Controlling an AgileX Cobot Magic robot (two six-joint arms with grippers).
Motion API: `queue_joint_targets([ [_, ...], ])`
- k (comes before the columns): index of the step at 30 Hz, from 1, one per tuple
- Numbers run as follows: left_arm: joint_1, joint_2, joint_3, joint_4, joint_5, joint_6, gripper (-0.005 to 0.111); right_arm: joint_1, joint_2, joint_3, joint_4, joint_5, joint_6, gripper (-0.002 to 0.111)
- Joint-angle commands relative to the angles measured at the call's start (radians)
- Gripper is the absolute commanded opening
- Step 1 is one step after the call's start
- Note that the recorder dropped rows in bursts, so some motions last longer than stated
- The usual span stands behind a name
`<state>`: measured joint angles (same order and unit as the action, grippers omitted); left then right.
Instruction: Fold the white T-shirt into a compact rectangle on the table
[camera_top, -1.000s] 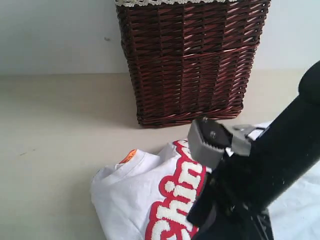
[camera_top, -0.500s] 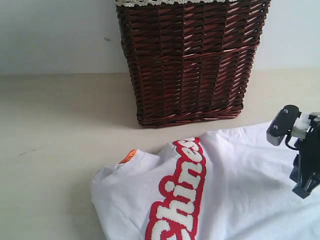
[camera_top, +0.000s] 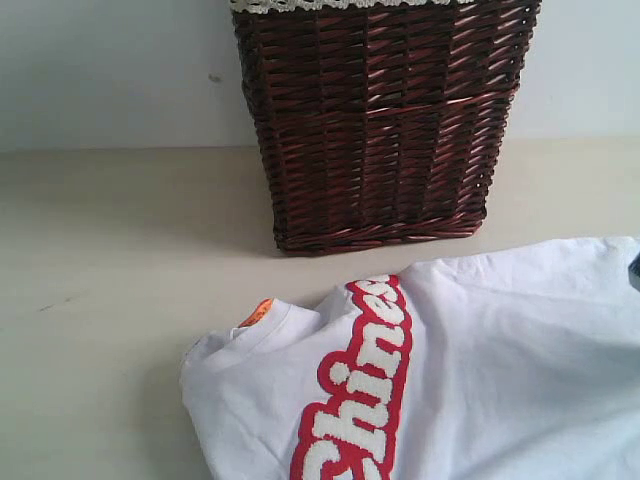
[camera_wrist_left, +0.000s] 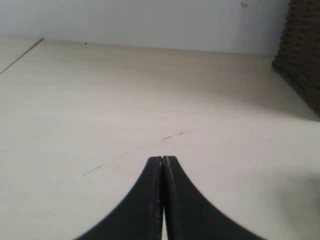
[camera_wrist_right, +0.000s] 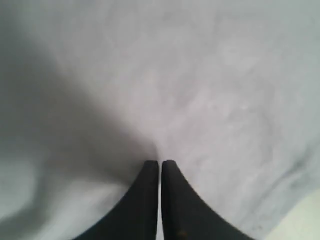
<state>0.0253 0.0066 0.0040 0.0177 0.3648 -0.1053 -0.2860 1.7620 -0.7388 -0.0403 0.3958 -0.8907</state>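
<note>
Black right gripper (camera_wrist_right: 160, 164) sits clenched, tips against the white T-shirt (camera_wrist_right: 200, 90); left gripper (camera_wrist_left: 162, 160), also clenched, points low over the table (camera_wrist_left: 100, 100).

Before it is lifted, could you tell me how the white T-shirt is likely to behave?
Probably floppy: the white T-shirt lies in soft rumples, so a lifted edge should drape and drag the rest. Likely light, thin cloth. The fluffy letters may stiffen that band slightly.

T-shirt (camera_top: 480, 370) lies on table (camera_top: 120, 300), just before basket (camera_top: 380, 120), spreading right past basket's right side.
</note>
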Motion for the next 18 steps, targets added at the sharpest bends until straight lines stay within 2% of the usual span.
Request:
queue_joint_targets([
  [1,-0.005,-0.007,-0.004,-0.003,-0.011,-0.002,0.000,-0.056,0.002,0.006,-0.022,-0.042,-0.012,0.003],
  [11,-0.005,-0.007,-0.004,-0.003,-0.011,-0.002,0.000,-0.078,0.088,0.006,-0.066,-0.023,-0.018,0.003],
  [18,-0.005,-0.007,-0.004,-0.003,-0.011,-0.002,0.000,-0.182,0.093,-0.021,-0.099,-0.052,0.006,0.003],
])
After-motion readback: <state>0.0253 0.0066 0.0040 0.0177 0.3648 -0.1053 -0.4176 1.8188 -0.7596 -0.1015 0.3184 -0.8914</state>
